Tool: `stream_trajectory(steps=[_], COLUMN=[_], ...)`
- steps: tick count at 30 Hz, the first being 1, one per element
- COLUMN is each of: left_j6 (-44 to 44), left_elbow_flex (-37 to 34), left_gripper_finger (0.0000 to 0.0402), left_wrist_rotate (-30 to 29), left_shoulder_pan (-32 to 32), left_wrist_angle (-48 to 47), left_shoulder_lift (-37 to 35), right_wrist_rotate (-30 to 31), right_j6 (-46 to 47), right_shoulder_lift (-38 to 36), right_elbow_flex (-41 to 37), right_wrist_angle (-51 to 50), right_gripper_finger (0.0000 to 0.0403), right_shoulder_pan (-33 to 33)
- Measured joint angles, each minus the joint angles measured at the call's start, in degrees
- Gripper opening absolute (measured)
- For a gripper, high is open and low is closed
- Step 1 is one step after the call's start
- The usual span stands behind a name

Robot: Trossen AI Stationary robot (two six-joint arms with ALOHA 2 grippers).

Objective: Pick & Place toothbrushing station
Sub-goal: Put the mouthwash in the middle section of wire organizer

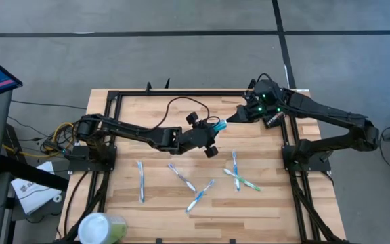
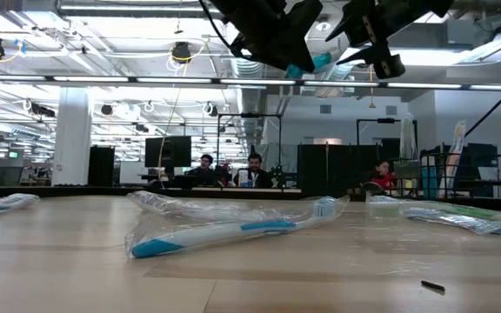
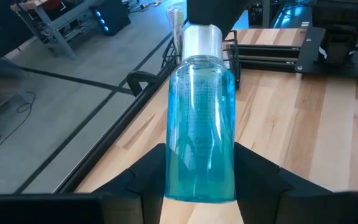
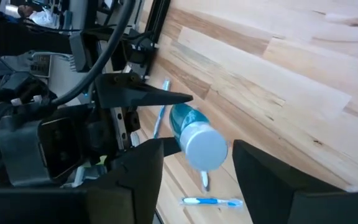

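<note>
While left gripper [image 1: 213, 127] clamps blue bottle [image 1: 219, 125] mid-frame, right gripper [image 1: 234, 116] gapes at cap.
Risk: bottle drops if released early.

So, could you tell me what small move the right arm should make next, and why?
Probably ease the right end effector forward over the white cap, then close. Its fingers are open and lined up with the cap, while the left end effector holds the blue bottle in the air between the two arms.
</note>
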Motion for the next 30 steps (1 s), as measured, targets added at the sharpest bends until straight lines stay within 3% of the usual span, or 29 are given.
stream_trajectory(steps=[30], left_j6=[0.3], left_elbow_flex=[0.0], left_gripper_finger=[0.0148], left_wrist_rotate=[0.3], left_shoulder_pan=[0.0], left_wrist_angle=[0.6], left_shoulder_lift=[0.0], right_wrist_rotate=[0.5], right_j6=[-0.5], right_shoulder_lift=[0.6], right_elbow_flex=[0.0], right_wrist_angle=[-0.1], right_gripper_finger=[0.017], right_shoulder_pan=[0.0])
